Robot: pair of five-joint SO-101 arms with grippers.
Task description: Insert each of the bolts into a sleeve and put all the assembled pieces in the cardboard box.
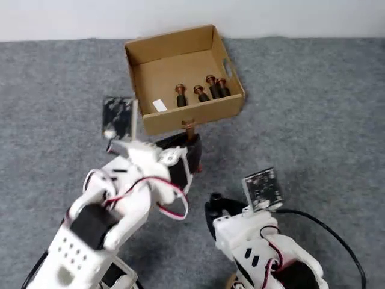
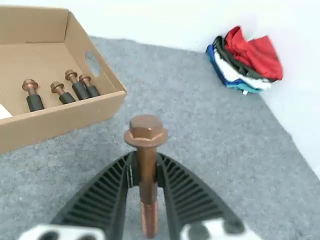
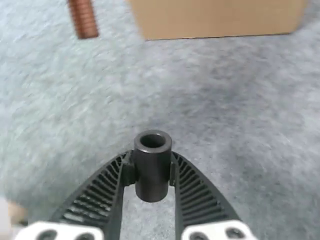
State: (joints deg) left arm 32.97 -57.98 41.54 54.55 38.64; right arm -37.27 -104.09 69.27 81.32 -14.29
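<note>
My left gripper [image 2: 145, 165] is shut on a copper bolt [image 2: 145, 137], held upright with its hex head on top. In the high view this bolt [image 1: 190, 127] stands just in front of the cardboard box [image 1: 180, 120]. Several bolts in black sleeves [image 1: 202, 90] lie inside the box. My right gripper [image 3: 152, 162] is shut on a black sleeve [image 3: 152, 150], its bore facing up. In the high view the right gripper [image 1: 215, 201] sits nearer the front, apart from the left gripper [image 1: 191, 147]. The bolt's threaded end [image 3: 83, 20] hangs beyond the sleeve.
Grey carpet [image 1: 319, 120] covers the table. A white slip [image 1: 159, 105] lies in the box. A pile of coloured cloth [image 2: 245, 60] lies by the wall to the right. The box front wall [image 3: 215, 17] stands beyond the sleeve.
</note>
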